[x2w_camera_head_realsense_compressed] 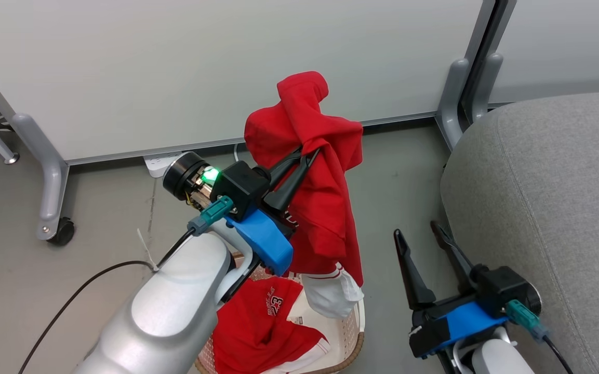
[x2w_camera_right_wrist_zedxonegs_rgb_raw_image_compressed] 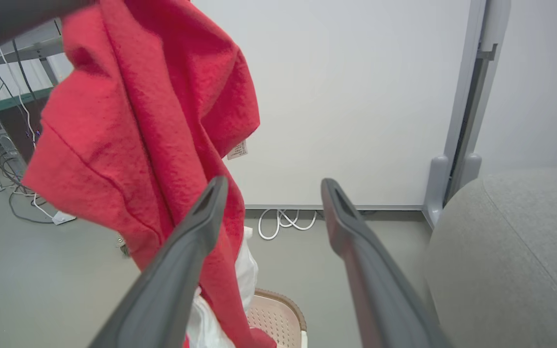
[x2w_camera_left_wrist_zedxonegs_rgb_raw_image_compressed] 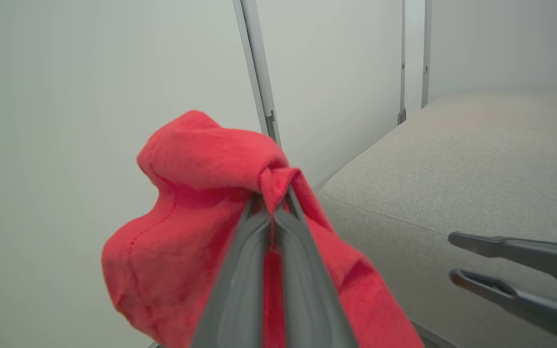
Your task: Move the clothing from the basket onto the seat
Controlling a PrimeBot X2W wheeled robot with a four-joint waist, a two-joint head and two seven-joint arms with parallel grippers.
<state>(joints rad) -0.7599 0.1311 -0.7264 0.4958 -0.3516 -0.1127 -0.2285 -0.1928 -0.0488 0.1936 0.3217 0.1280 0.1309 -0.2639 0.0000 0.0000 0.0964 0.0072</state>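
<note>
My left gripper is shut on a red jersey, held up above the basket with its white-trimmed end dangling to the rim. The left wrist view shows the same jersey bunched over the closed fingertips. A second red jersey with white lettering lies in the basket. My right gripper stands open and empty between the basket and the grey seat. In the right wrist view the hanging jersey is left of the open right gripper, with the seat at the right.
A white partition wall on grey wheeled feet stands behind. A power strip and cables lie on the grey floor at its base. A black cable trails at the left.
</note>
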